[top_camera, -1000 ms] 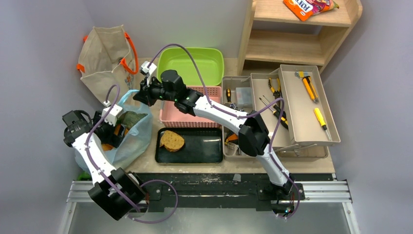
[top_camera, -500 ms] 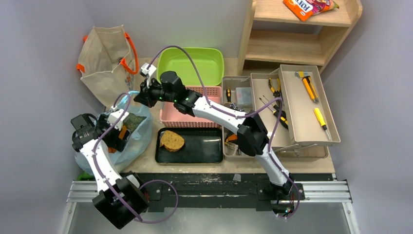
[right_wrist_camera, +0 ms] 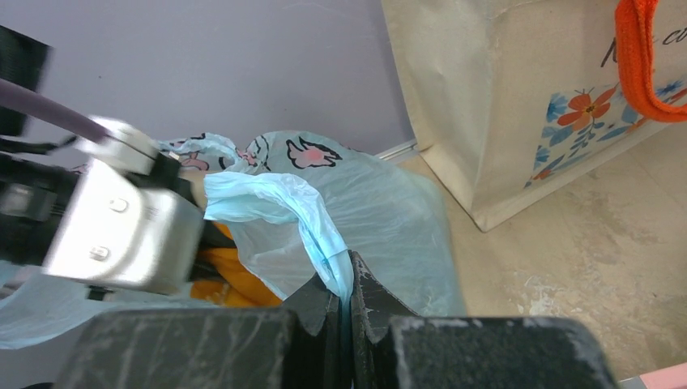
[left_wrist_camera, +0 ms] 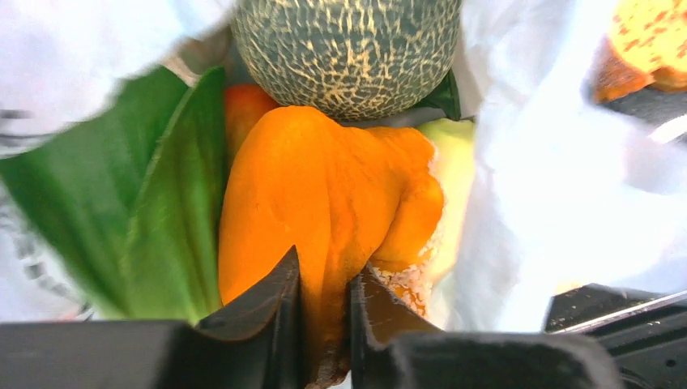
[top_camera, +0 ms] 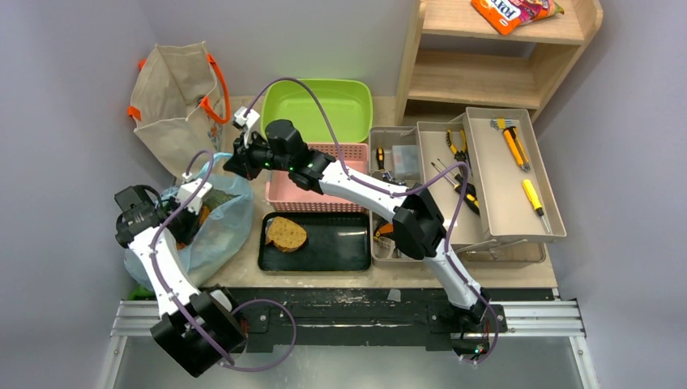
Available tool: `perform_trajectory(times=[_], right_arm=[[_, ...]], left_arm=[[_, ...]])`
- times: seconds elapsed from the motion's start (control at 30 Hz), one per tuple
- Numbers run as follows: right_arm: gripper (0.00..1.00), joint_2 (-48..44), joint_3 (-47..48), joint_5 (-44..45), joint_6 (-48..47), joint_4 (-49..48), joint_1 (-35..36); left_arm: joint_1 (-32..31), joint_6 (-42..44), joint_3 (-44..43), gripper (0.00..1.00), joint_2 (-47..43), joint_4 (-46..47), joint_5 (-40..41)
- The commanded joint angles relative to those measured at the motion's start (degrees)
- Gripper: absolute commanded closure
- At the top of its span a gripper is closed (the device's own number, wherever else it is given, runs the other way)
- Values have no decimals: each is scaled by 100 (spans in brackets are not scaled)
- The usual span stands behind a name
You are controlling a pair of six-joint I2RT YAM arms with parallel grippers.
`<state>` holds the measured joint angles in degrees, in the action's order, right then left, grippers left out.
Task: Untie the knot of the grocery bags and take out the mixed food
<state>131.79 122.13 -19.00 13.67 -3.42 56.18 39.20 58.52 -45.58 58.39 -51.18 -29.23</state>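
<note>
The light-blue plastic bag (top_camera: 220, 235) lies at the table's left edge with its mouth held open. My left gripper (left_wrist_camera: 324, 271) is down inside it, shut on the orange-topped pastry (left_wrist_camera: 324, 186), which bulges between the fingers. Behind the pastry sits the round green melon (left_wrist_camera: 348, 49), and leafy greens (left_wrist_camera: 154, 203) lie to its left. My right gripper (right_wrist_camera: 344, 279) is shut on one handle of the plastic bag (right_wrist_camera: 381, 211), holding it up. The beige canvas tote (top_camera: 170, 97) with orange handles stands against the back wall. The knot is out of view.
A black tray (top_camera: 340, 243) holding a brown bread slice (top_camera: 286, 233) lies right of the bag. Behind it stand a pink basket (top_camera: 324, 198) and a green bin (top_camera: 320, 105). An open toolbox (top_camera: 486, 170) and a wooden shelf (top_camera: 502, 57) fill the right.
My left gripper, wide open inside the bag, closed on the orange-topped pastry. Its wrist shifted slightly. The right arm kept still with the bag handle.
</note>
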Motion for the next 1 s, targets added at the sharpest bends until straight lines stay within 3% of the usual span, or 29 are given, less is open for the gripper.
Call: perform_trajectory(times=[0.0,0.07,0.2,0.43,0.5,0.6,0.7,0.97], right_arm=[[100,-134,109,28,-49,-78,-19],[100,-142,109,27,-49,-80,-20],[100,-158,94,16,-40,-95,-20],[97,-267,105,-28,-6,-144,-20],[89,-334,97,-56,19,-158,-20],[55,-463,101,-133,87,-191,-20],[35,-639,107,-251,169,-211,-20],[17,-1636,-344,-428,413,-161,-279]], left_arm=[[-10,-51,-950,94,-603,-803,-329],[-2,-119,-1333,100,-644,-1160,-291],[59,-178,-1911,100,-681,-1685,-366],[140,-412,-3431,100,-464,-3076,-1430],[135,-525,-3838,100,-444,-3422,-1584],[137,-662,-4003,100,-581,-3664,-1658],[135,-893,-4121,100,-665,-3774,-1700],[139,-1442,-5044,100,-372,-4516,-2269]])
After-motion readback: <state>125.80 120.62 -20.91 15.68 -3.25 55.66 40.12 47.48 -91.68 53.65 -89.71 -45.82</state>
